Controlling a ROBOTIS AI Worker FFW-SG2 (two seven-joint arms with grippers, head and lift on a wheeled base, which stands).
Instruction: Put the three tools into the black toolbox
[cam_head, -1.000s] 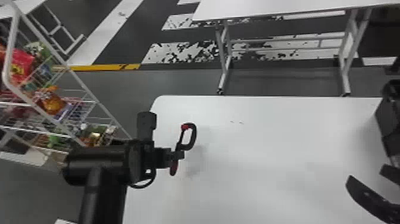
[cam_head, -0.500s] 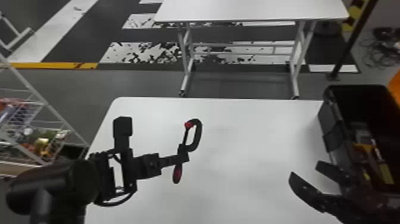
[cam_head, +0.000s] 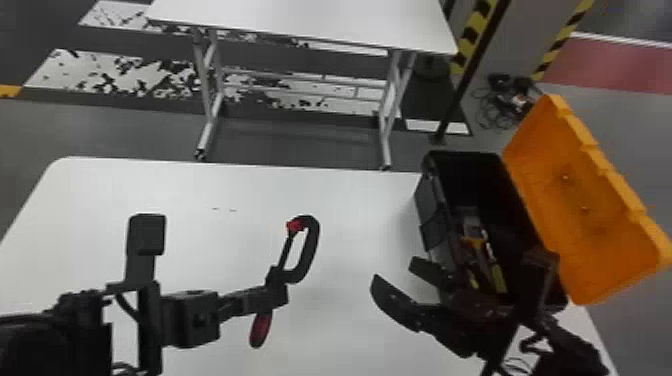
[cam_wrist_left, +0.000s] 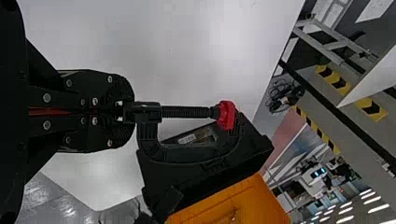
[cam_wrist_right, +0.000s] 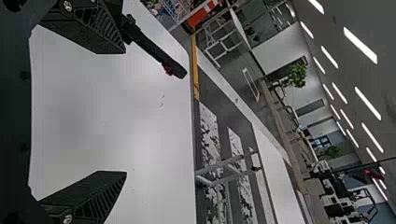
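Observation:
My left gripper (cam_head: 280, 295) is shut on a black C-clamp (cam_head: 311, 250) with red parts, held above the white table left of the toolbox. In the left wrist view, the gripper (cam_wrist_left: 126, 112) grips the clamp (cam_wrist_left: 187, 156) at its screw end. The black toolbox (cam_head: 432, 200) stands at the table's right side with its orange lid open; a hammer-like tool with a yellow part (cam_head: 475, 245) and other items lie inside. My right gripper (cam_head: 395, 285) stands open, empty, by the box's near left side. In the right wrist view, the gripper's (cam_wrist_right: 123, 112) fingers are wide apart.
The orange lid (cam_head: 575, 200) leans outward on the box's right. Beyond the work table (cam_head: 200, 175) stand a second white table (cam_head: 310, 20) and a dark pole (cam_head: 470, 75). Cables (cam_head: 505, 100) lie on the floor behind the toolbox.
The head view has swung to the right, bringing the whole toolbox and lid into sight. My left gripper has moved toward the toolbox with the clamp, and the right gripper remains open.

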